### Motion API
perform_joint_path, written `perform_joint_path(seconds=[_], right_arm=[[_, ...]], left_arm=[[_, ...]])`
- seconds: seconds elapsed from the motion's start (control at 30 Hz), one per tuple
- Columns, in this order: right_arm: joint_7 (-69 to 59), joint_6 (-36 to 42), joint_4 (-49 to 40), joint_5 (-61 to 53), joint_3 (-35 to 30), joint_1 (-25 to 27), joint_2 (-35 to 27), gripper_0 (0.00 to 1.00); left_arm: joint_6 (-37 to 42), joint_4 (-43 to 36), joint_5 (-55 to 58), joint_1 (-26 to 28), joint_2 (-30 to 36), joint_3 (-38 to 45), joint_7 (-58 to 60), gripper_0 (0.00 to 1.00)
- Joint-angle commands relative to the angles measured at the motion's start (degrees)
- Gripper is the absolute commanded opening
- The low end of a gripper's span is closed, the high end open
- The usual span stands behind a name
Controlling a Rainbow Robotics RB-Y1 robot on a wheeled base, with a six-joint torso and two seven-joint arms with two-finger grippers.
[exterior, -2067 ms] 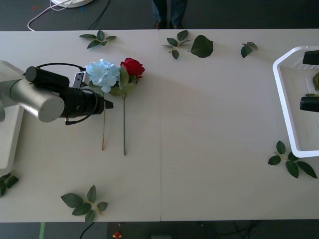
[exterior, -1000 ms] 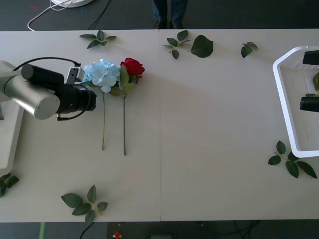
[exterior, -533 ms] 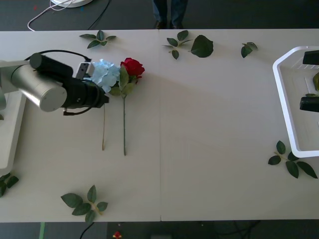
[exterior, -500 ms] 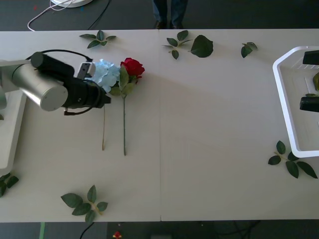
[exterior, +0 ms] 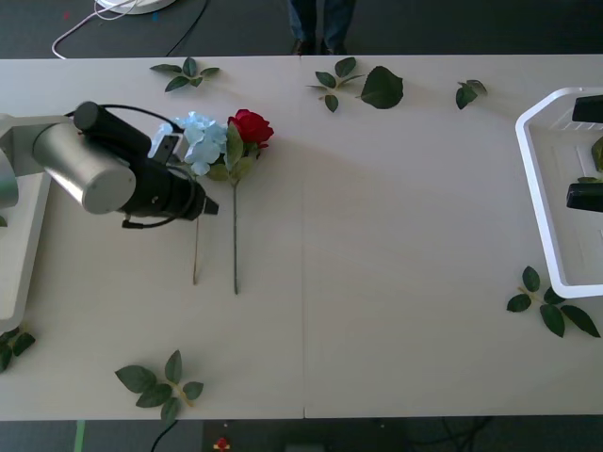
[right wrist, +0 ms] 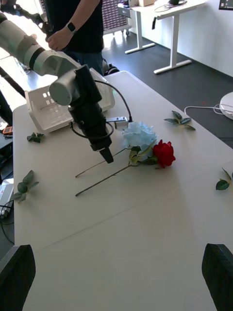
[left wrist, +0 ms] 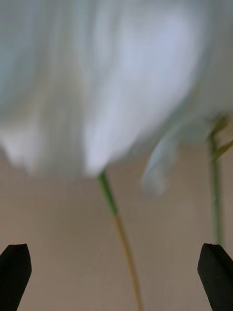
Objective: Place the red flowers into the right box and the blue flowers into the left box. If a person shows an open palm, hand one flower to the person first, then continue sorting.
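Note:
A blue flower (exterior: pixel 203 141) lies on the table's left half with its stem (exterior: pixel 195 254) running toward me. Beside it on the right lies a red flower (exterior: pixel 252 125), the two heads touching. My left gripper (exterior: pixel 209 205) hovers over the blue flower's stem just below the head. In the left wrist view the black fingertips (left wrist: pixel 14 265) stand wide apart, open, with the stem (left wrist: pixel 119 228) between them and the pale petals (left wrist: pixel 111 87) close up. My right gripper (exterior: pixel 586 153) waits open over the right box (exterior: pixel 532 179). The left box (right wrist: pixel 48 114) stands behind the left arm.
Loose green leaf sprigs lie scattered: far edge (exterior: pixel 363 85), front left (exterior: pixel 162 384), near the right box (exterior: pixel 551 306). The left box's rim (exterior: pixel 19 273) sits at the table's left edge. A person stands beyond the table (right wrist: pixel 73 29), touching nothing.
The left arm pulled back to the left, then swung right again over the blue flower's stem. Neither flower has shifted, and the right arm has stayed still.

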Motion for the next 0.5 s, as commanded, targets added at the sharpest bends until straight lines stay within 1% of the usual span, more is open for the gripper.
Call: perform_joint_path(seconds=[0.03, 0.23, 0.37, 0.4, 0.43, 0.47, 0.5], right_arm=[[1.54, 0.31, -1.26, -0.85, -0.99, 0.43, -2.73, 1.0], [1.54, 0.31, -1.26, -0.85, -0.99, 0.43, -2.73, 1.0], [1.54, 0.31, -1.26, -0.85, -0.99, 0.43, -2.73, 1.0], [1.54, 0.31, -1.26, -0.85, -0.99, 0.43, -2.73, 1.0], [1.54, 0.31, -1.26, -0.85, -0.99, 0.43, -2.73, 1.0], [1.54, 0.31, -1.26, -0.85, -0.99, 0.43, -2.73, 1.0], [1.54, 0.31, -1.26, -0.85, -0.99, 0.43, -2.73, 1.0]], left_arm=[[0.35, 2.17, -2.34, -6.33, -2.15, -6.15, 10.75, 1.0], [0.35, 6.48, -4.62, -8.26, -6.36, -9.31, 16.28, 1.0], [0.27, 8.32, -4.97, -8.35, -7.95, -9.31, 16.63, 1.0], [0.27, 8.76, -5.06, -8.43, -8.21, -9.31, 16.63, 0.97], [0.27, 8.94, -5.41, -8.52, -8.39, -9.31, 16.63, 0.76], [0.18, 9.03, -5.94, -8.52, -8.47, -9.31, 16.63, 0.48], [0.27, 9.12, -6.91, -8.52, -8.47, -9.31, 16.63, 0.06]])
